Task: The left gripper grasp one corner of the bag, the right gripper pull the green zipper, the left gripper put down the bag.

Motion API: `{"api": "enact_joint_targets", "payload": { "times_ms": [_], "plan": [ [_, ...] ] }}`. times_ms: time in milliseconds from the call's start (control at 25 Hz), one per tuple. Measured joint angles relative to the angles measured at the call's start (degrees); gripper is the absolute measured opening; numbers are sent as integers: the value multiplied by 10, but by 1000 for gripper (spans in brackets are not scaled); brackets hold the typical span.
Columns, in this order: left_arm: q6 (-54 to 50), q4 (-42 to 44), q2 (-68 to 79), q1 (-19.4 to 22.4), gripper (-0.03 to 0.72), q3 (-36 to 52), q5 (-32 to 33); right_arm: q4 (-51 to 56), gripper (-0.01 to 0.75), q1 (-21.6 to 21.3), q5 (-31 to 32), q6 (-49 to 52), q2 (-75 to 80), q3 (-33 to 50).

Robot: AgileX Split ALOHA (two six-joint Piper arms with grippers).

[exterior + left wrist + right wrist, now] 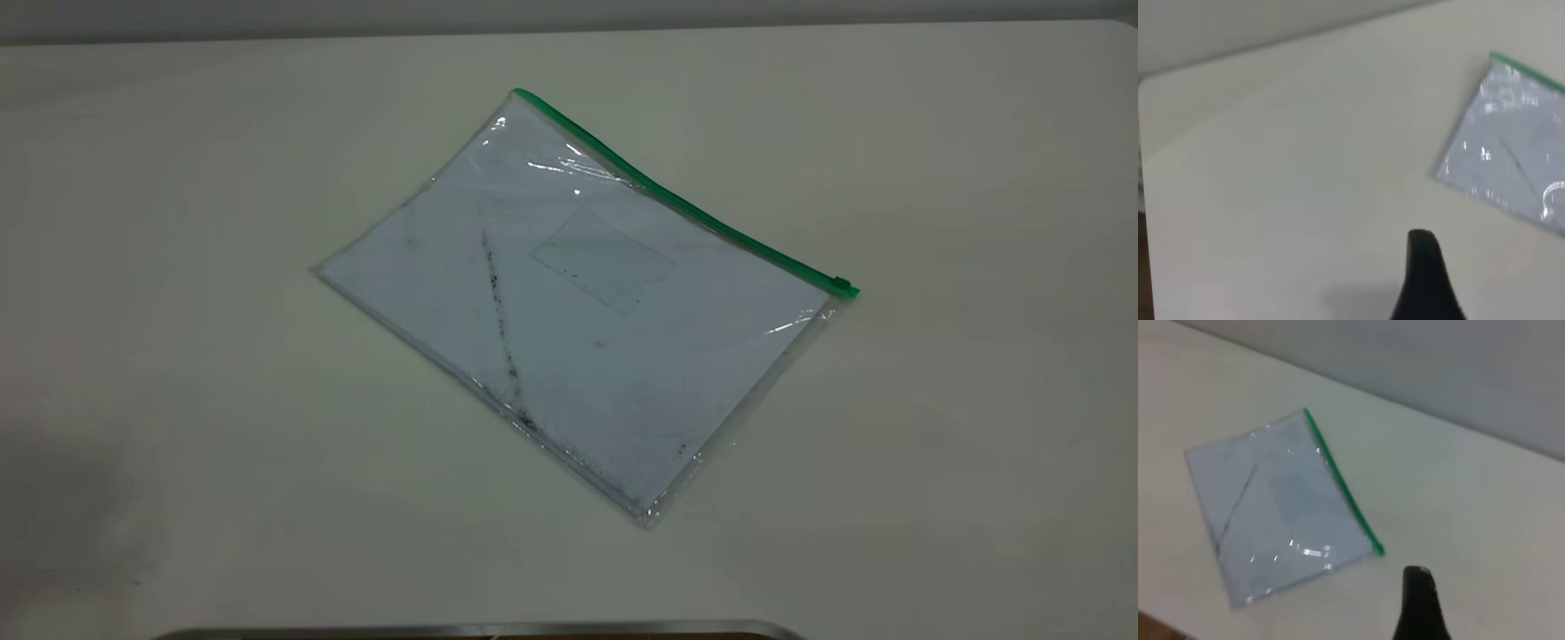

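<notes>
**Waiting on first grasp: bag flat, both arms clear**

Lying flat on the table (pixel 178 222), the bag (pixel 578 311) is turned diagonally near the middle, untouched. White paper shows through it, with a dark smudge line (pixel 502 329) and a small pocket (pixel 603 260) on the face.

The green zipper (pixel 676 200) runs along the far long edge, from the far-left corner down to the right end. The slider tab (pixel 842 286) sits at that right end, just at the bag's right corner.

Neither arm shows in the exterior view, so both are well apart from the bag.

- left gripper (pixel 1425 280): only one dark jaw tip is in its own wrist view, so I cannot tell the jaw state. The bag lies off to one side of that tip, near corner towards it, zip edge farther.
- right gripper (pixel 1418 603): again one tip only, jaw state cannot tell. The slider end of the zip is the nearest part of the bag to it.

Judgement: nothing started yet. Slider end faces the right arm, which suits the pull. The left arm's likely grab is a corner on its own side.
</notes>
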Motion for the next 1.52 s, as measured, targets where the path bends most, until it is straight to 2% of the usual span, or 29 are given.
{"api": "enact_joint_targets", "payload": {
  "times_ms": [160, 360, 720, 1000, 1160, 1360, 1520],
  "plan": [
    [0, -1, -118, -1, 588, 124, 0, 0, 570, 0, 35, 12, -51, 28],
    [0, -1, -246, -1, 588, 253, 0, 0, 570, 0, 51, 17, -126, 96],
    [0, -2, -404, -1, 588, 406, 0, -4, 570, 0, 54, 18, -189, 168],
    [29, -53, -473, -1, 588, 485, 0, -13, 570, 0, 51, 19, -189, 179],
    [64, -89, -492, -1, 588, 495, -3, -13, 570, 0, 51, 19, -189, 179],
    [66, -91, -496, -1, 588, 516, -15, -13, 570, 0, 51, 19, -189, 179],
    [22, -70, -496, -1, 588, 519, -17, -13, 569, 0, 51, 19, -189, 179]
  ]
}}
